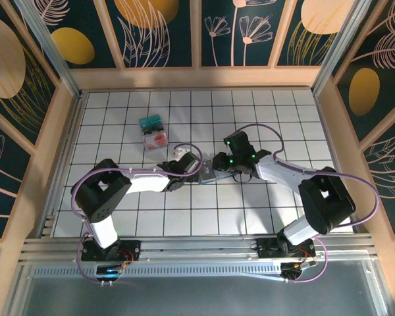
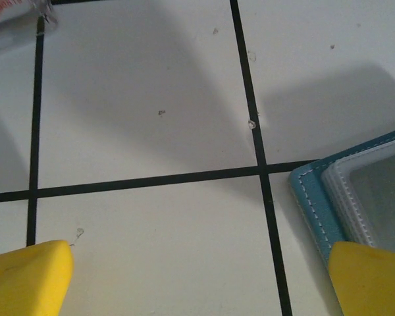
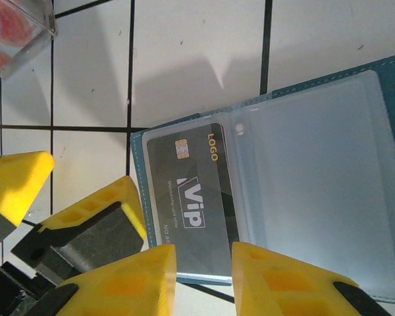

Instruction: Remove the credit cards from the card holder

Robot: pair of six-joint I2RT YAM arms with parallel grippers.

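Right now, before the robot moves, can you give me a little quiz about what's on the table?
1. True or false: the card holder lies closed.
2. Which word is printed big on the dark card inside it? A) VIP B) BANK C) GIFT
3. Fill in: the jaws of the left gripper stand wide ____.
Key: 1 false; 2 A; 3 open.
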